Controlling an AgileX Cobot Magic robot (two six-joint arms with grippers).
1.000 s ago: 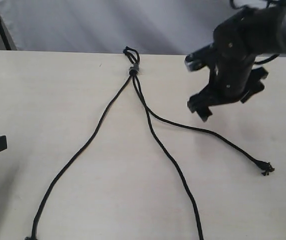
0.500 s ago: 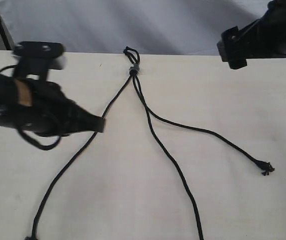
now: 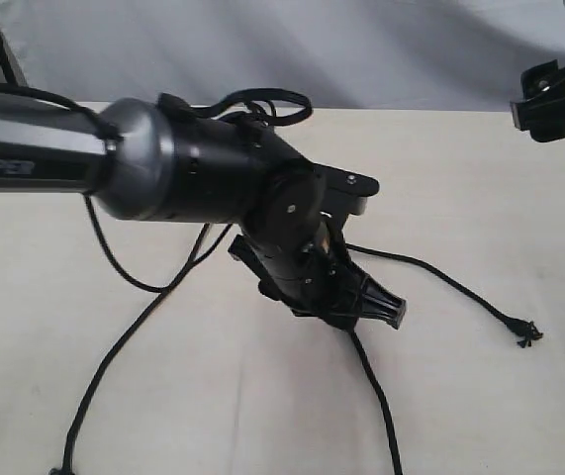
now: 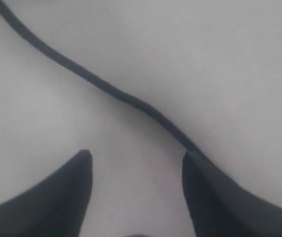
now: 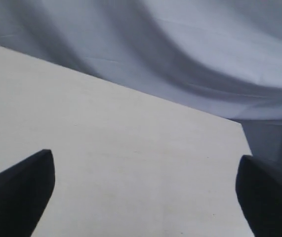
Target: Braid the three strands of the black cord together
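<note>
The black cord (image 3: 411, 260) lies slack and unbraided on the table (image 3: 480, 178), thin and dark, its joined top hidden in the exterior view. Its three strands fan well apart. The left strand (image 3: 104, 371) slants toward the near edge, the middle strand (image 3: 379, 401) runs almost straight down, and the right strand (image 3: 450, 282) curves outward to a frayed end (image 3: 527, 333).

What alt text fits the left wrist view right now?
The open left gripper hangs over a pale table with nothing between its jaws. One black strand runs diagonally across the table up to the tip of one jaw; whether they touch is unclear.
</note>
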